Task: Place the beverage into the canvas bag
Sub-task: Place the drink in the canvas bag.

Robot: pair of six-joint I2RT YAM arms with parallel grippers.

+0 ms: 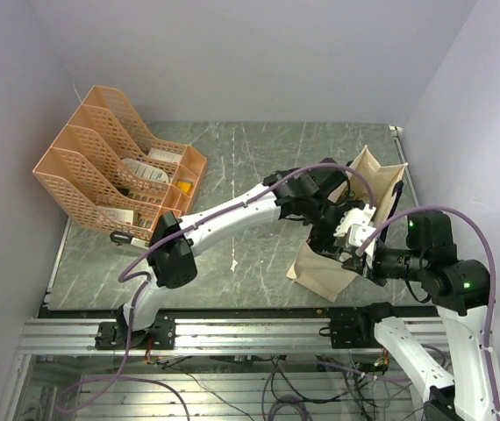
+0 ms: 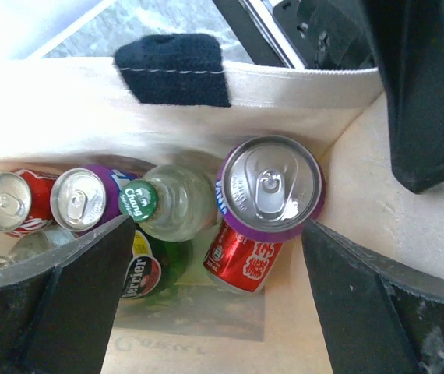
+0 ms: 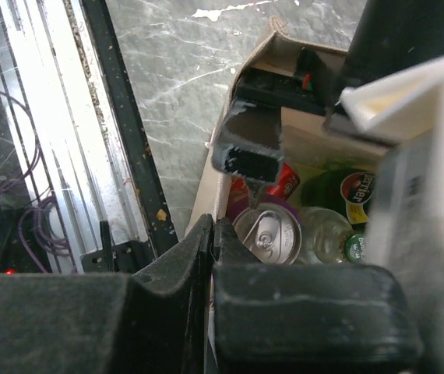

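Note:
The cream canvas bag point(image 1: 318, 274) stands open at the table's right. My left gripper point(image 1: 345, 228) hangs over its mouth, open and empty point(image 2: 218, 227). A purple-rimmed can point(image 2: 270, 187) stands upright in the bag between and below the spread fingers, close to the right finger point(image 2: 362, 296). It rests on a red can point(image 2: 241, 261). Beside it are a Chang bottle point(image 2: 167, 206), a Perrier bottle point(image 2: 148, 269) and two more cans point(image 2: 43, 201). My right gripper point(image 3: 213, 227) is shut on the bag's near rim point(image 3: 210, 191); the purple can point(image 3: 269, 234) shows just beyond it.
Orange plastic file trays point(image 1: 110, 167) holding papers stand at the back left. A metal rail point(image 1: 232, 333) runs along the table's near edge. The bag's navy handle point(image 2: 175, 68) lies over the right rim. Walls close in on three sides.

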